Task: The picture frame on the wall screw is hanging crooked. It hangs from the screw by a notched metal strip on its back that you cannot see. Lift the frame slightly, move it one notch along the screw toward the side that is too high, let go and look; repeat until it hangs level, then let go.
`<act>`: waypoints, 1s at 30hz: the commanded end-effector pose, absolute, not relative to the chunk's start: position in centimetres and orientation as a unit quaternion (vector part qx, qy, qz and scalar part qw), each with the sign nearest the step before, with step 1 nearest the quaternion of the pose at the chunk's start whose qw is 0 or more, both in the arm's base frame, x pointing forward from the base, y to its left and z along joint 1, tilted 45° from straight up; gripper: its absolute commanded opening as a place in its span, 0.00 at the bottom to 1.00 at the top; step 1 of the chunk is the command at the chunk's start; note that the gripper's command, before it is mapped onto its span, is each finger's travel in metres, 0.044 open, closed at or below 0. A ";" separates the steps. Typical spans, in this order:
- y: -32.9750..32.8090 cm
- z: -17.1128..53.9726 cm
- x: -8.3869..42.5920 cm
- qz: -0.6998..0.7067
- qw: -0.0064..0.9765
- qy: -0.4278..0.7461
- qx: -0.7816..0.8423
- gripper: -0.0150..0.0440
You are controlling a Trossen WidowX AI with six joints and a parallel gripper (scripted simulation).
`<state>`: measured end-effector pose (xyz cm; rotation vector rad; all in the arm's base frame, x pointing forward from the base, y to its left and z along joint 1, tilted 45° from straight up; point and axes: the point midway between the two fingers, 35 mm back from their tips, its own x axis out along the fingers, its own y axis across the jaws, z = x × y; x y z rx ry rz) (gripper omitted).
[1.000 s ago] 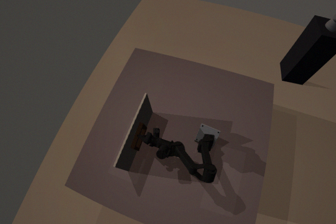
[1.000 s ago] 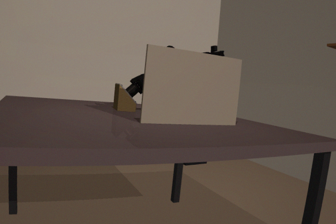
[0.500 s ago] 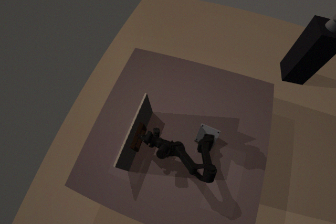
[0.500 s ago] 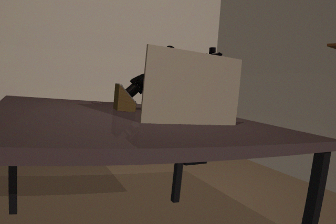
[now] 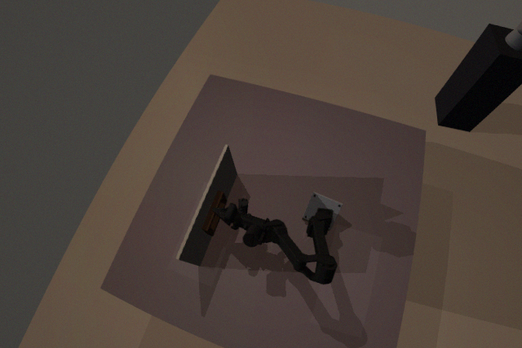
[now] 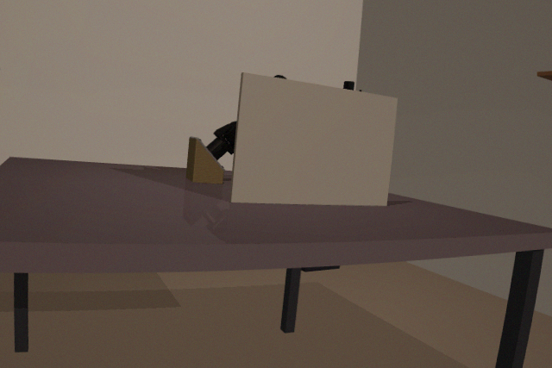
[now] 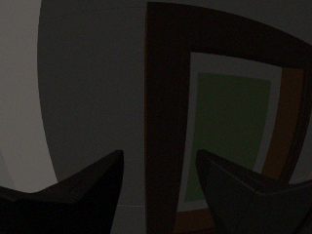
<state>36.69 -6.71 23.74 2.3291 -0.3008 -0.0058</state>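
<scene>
The brown picture frame [image 5: 209, 226] [image 7: 166, 97] hangs on the front of an upright panel [image 6: 311, 146] [image 7: 93, 97]. It has a pale mat and a green picture [image 7: 234, 112]. My gripper [image 5: 216, 210] [image 7: 160, 158] is open at the frame's left side bar, as the wrist view shows it. The bar shows between the two spread fingertips, with a gap on each side of it. The frame's far right side is partly cut off at the edge of the wrist view. The screw and the notched strip are hidden. Whether the frame is level I cannot tell.
The panel stands on a purple-brown table [image 5: 294, 125] [image 6: 111, 208]. The arm [image 5: 286, 247] reaches toward it from a wedge-shaped mount [image 6: 207, 170] with a light plate [image 5: 318, 200]. A large dark block [image 5: 476, 83] shows beyond the table.
</scene>
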 end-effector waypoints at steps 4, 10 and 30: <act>-6.3 23.9 35.5 -0.004 0.396 -0.118 0.910 0.69; -4.9 23.8 30.8 -0.009 0.431 -0.120 0.894 0.69; -4.1 25.3 23.5 -0.012 0.459 -0.121 0.880 0.69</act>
